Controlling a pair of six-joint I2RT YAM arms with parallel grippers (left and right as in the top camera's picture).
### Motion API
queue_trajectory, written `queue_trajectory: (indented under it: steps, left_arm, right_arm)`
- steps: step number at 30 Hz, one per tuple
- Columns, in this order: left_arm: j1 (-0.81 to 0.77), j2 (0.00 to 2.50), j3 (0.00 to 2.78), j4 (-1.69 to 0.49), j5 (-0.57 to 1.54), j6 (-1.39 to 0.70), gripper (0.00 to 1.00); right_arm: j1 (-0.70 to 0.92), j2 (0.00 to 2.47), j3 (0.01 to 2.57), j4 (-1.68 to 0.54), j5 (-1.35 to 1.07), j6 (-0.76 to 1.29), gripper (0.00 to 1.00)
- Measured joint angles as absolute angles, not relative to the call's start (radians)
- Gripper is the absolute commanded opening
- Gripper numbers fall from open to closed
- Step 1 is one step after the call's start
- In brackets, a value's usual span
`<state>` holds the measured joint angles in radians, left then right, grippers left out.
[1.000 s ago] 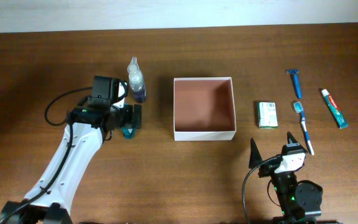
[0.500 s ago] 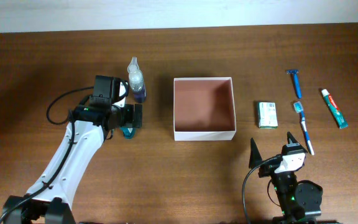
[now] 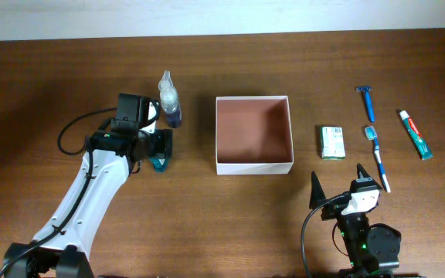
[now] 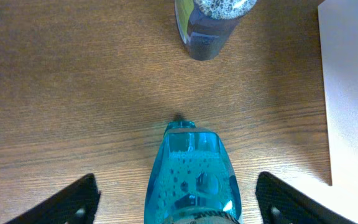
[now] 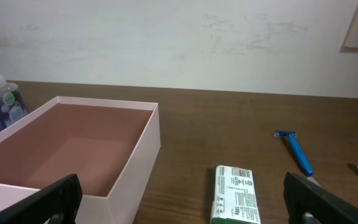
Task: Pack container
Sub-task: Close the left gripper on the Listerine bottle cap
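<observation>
The container (image 3: 254,164) is a square white-walled box with a pinkish-brown inside, empty, at the table's middle; it also shows in the right wrist view (image 5: 146,146). My left gripper (image 3: 163,146) is open left of it and straddles a teal bottle (image 3: 159,163). In the left wrist view the teal bottle (image 4: 192,177) lies between the fingers (image 4: 176,186) with gaps on both sides. My right gripper (image 3: 338,182) is open and empty near the front edge, in front of a green-white packet (image 5: 236,194).
A clear spray bottle (image 3: 168,99) with dark blue liquid stands just beyond the teal bottle (image 4: 210,25). Right of the container lie the packet (image 3: 331,142), a blue razor (image 3: 367,101), a toothbrush (image 3: 377,157) and a toothpaste tube (image 3: 415,133).
My left gripper has begun to close over the teal bottle. The right arm and the other things have not moved.
</observation>
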<state>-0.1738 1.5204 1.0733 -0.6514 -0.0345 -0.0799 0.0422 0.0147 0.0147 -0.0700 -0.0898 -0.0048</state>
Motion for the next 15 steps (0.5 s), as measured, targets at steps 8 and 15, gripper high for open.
queue_trajectory:
  steps: [8, 15]
  left_arm:
    - [-0.174, 1.520, 1.073, -0.665, -0.035, -0.080, 0.67]
    - [-0.174, 1.521, 1.073, -0.665, -0.035, -0.080, 0.57]
  right_arm:
    - [0.042, 0.015, 0.015, -0.070, -0.090, -0.004, 0.99]
    - [0.042, 0.015, 0.015, -0.070, -0.090, -0.004, 0.99]
